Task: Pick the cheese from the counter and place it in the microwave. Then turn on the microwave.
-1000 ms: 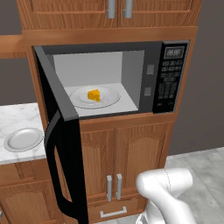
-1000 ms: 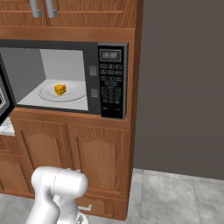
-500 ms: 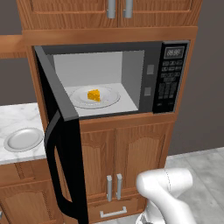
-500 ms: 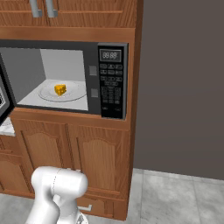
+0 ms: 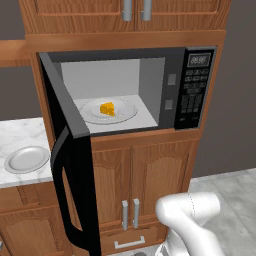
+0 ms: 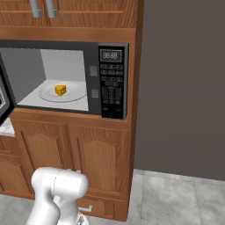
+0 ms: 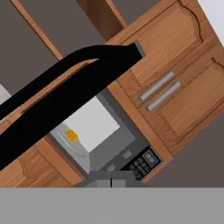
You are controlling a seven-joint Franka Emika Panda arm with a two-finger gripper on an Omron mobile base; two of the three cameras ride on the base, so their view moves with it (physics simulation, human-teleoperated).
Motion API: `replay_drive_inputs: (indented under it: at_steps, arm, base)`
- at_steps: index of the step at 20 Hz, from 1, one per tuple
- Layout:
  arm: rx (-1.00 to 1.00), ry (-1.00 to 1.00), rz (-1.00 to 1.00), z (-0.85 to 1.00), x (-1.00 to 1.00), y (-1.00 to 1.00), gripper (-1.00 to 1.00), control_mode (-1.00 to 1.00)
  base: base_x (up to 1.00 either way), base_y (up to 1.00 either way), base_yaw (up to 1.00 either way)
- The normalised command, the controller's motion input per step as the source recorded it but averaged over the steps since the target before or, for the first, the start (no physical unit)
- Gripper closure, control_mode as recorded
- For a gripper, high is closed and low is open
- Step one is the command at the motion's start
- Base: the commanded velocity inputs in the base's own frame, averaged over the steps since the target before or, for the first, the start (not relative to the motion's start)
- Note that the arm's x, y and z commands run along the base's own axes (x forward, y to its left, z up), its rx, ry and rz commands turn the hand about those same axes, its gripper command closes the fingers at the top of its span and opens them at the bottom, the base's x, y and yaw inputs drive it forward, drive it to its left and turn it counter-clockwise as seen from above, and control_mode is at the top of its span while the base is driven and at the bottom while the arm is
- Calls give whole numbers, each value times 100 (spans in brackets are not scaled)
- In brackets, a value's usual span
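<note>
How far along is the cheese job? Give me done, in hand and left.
Done: the cheese sits on the plate inside the microwave, off the counter. In hand: nothing; the gripper is shut on nothing, low in front of the open door. Left: swing the door closed, then press a start button on the button panel to turn it on.

Comparing my two base feeds with those from a second and half a second back, I find nothing that has moved but my gripper. The cheese [image 5: 107,108] lies at the same spot on its plate [image 5: 125,113] inside the microwave [image 5: 197,85], the door [image 5: 70,165] hangs open at the same angle, and my gripper's tip has just come into view at the bottom edge.
</note>
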Motion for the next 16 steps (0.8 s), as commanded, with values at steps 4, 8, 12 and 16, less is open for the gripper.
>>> replay_drive_inputs:
  at_steps: [4, 8, 12, 16]
  arm:
    - [0, 0, 0, -30, 29, 22, 100, -100]
    - [0, 0, 0, -32, 30, 22, 100, -100]
    - [0, 0, 0, -32, 32, 22, 100, -100]
    - [0, 0, 0, -31, 29, 22, 100, -100]
  base:
    - [0, 0, 0]
    - [0, 0, 0]
    - [0, 0, 0]
    - [0, 0, 0]
